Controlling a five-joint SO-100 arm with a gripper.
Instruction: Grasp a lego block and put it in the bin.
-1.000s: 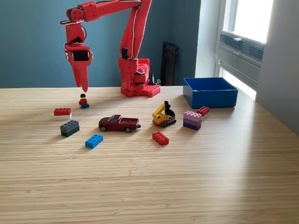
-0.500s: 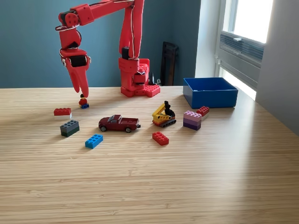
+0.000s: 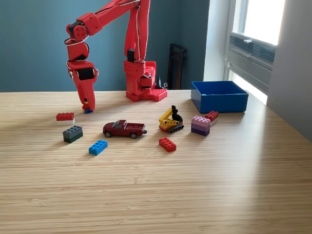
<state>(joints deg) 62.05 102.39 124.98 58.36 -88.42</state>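
The red arm's gripper (image 3: 88, 107) points straight down at the exterior view's left, its tips almost on the table. It covers most of a small lego figure (image 3: 87, 110), of which only the blue base and a dark spot show. Whether the jaws hold the figure is hidden by the viewing angle. Lego blocks lie on the wooden table: a red one (image 3: 65, 116) just left of the gripper, a dark grey one (image 3: 72, 133), a blue one (image 3: 98, 147), a red one (image 3: 167, 144) and a pink-purple stack (image 3: 200, 125). The blue bin (image 3: 219, 103) stands at the back right.
A dark red toy car (image 3: 124, 128) and a yellow toy excavator (image 3: 171, 120) sit mid-table. Another red brick (image 3: 211, 115) lies by the bin's front corner. The arm's red base (image 3: 143, 83) stands at the back centre. A window is on the right.
The gripper has come down and slightly toward the camera, from just above the lego figure to table level over it. The blocks, car and bin have not moved.
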